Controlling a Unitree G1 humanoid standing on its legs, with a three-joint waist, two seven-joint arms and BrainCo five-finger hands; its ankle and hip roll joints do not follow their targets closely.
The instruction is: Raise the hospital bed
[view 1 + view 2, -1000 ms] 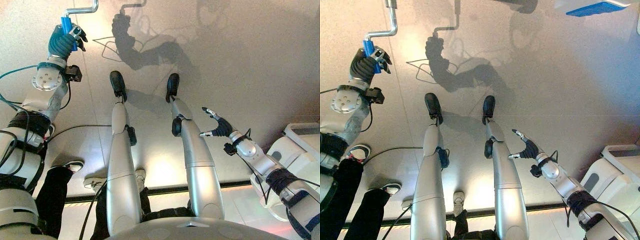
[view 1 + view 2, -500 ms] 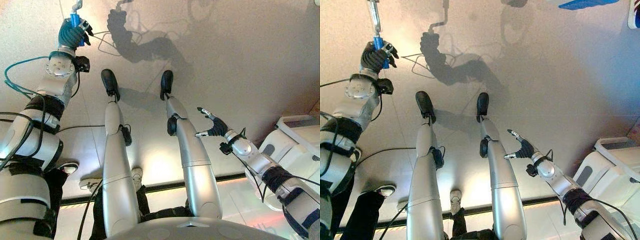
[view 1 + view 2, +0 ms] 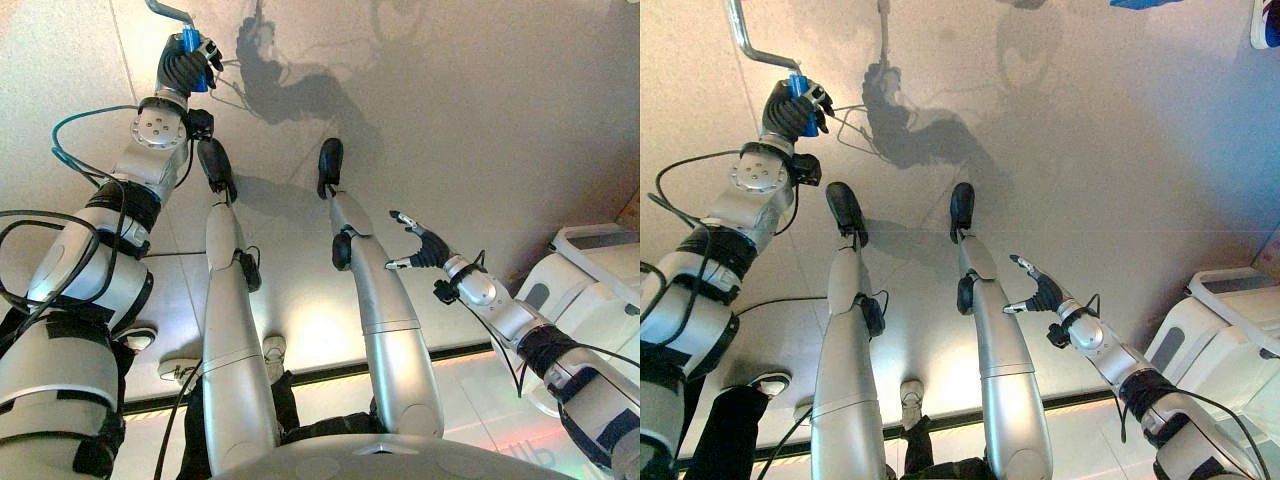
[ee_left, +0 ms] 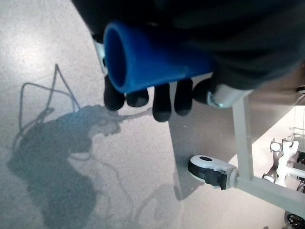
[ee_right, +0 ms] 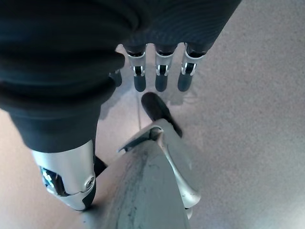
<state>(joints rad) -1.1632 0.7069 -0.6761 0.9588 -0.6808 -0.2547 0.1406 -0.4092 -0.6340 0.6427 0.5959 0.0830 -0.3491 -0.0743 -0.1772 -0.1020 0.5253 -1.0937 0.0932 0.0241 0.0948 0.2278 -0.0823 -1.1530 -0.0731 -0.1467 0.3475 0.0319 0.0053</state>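
Our left hand [image 3: 790, 108] was curled tight around the blue grip [image 3: 800, 88] of the bed's crank [image 3: 745, 40], up at eleven o'clock in the eye views, the metal rod bending away toward twelve. Our right hand [image 3: 1042, 293] hung idle at four o'clock, fingers relaxed and holding nothing. A white bed frame [image 4: 248, 143] with a caster wheel [image 4: 209, 171] stood just past the grip. We judged the main risk to be the grip slipping from our fingers mid-turn, since the arm was stretched far out; a lost hold would stall the raising.
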